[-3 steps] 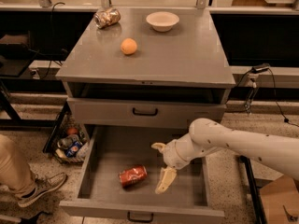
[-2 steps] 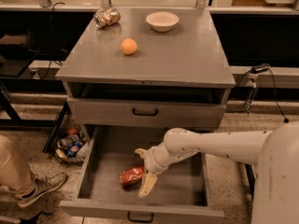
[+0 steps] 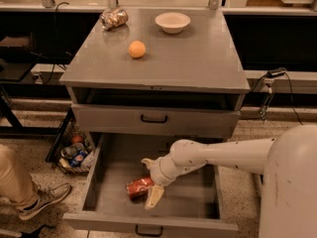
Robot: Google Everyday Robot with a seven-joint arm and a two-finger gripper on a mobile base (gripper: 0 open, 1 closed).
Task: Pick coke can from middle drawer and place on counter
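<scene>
Well, the middle drawer [image 3: 93, 182] stands pulled right out, so nothing about opening it falls to me. Up top, a mottled silver can [image 3: 114, 19] lies at the 11 o'clock corner and an orange [image 3: 137, 49] sits just left of centre; neither is mine to move. The coke can [image 3: 138, 188] lies on its side on the drawer floor, toward 7 o'clock of the tray, not lifted. My gripper [image 3: 147, 183] is down inside the drawer right at it, fingers spread apart, one at the can's 12 o'clock and the other at its 5 o'clock, so I judge I am at the grasp itself with nothing clamped yet. A white bowl [image 3: 172, 22] stands at 12 o'clock on the counter [image 3: 203, 63], whose 3 o'clock half looks bare enough to take the can. What is left, as I see it: close on the can, lift it clear of the drawer walls, carry it up and set it down
</scene>
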